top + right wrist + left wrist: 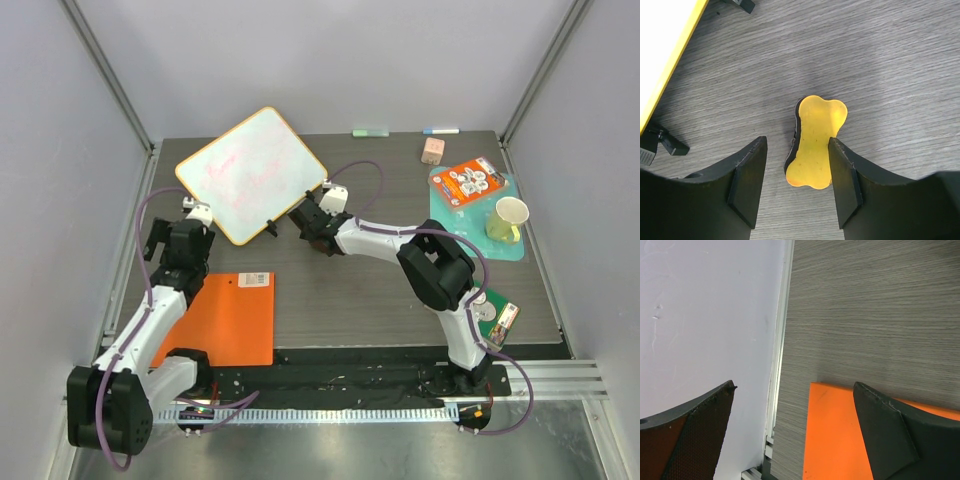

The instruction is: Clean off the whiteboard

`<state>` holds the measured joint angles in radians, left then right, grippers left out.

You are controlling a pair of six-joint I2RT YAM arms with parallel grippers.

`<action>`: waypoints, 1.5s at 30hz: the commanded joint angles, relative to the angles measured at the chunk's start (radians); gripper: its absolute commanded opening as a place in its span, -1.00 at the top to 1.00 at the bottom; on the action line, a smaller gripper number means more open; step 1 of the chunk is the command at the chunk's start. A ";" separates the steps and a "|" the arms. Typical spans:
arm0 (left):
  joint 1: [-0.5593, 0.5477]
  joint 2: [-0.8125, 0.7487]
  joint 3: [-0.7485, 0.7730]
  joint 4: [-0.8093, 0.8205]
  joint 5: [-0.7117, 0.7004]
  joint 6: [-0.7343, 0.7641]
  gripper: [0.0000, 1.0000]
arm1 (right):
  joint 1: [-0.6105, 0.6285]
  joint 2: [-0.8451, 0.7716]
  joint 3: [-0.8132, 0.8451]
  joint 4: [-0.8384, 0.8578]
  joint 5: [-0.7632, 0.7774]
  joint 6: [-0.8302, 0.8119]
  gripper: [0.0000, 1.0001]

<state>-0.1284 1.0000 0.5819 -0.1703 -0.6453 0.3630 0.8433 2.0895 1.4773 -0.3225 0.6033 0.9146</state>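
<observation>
The whiteboard (250, 172) stands tilted at the back left, white with a yellow rim and faint pink marks; its rim (669, 52) and a black clip foot (662, 145) show at the left of the right wrist view. My right gripper (303, 222) is low at the board's right lower edge. It (797, 141) is open around a yellow bone-shaped eraser (816, 141) with a black underside that lies flat on the table, close against the right finger (845, 175). My left gripper (193, 218) is open and empty (795, 386) near the board's left corner.
An orange sheet (225, 318) lies front left, also under the left gripper (840, 435). A teal mat (445, 205) at the right holds an orange packet (472, 182) and a yellow cup (508, 218). A pink block (432, 150) and markers (440, 130) lie at the back. The left wall (705, 315) is close.
</observation>
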 commanded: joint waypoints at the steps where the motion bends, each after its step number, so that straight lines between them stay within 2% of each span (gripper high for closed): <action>1: 0.003 -0.008 -0.016 0.005 0.015 -0.019 -1.00 | 0.005 -0.060 -0.006 -0.023 0.036 -0.016 -0.16; 11: 0.003 0.014 -0.039 0.006 0.030 -0.032 -1.00 | 0.010 -0.120 0.008 -0.012 0.055 -0.060 -0.24; 23: 0.001 0.023 -0.053 0.012 0.032 -0.032 -1.00 | 0.005 -0.003 0.031 -0.053 0.047 0.016 -0.19; 45: 0.003 0.086 -0.067 0.048 0.030 -0.032 -1.00 | -0.013 0.076 0.069 -0.064 0.050 0.000 -0.13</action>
<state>-0.1284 1.0786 0.5190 -0.1688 -0.6159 0.3431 0.8410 2.1475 1.5208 -0.3721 0.6247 0.9112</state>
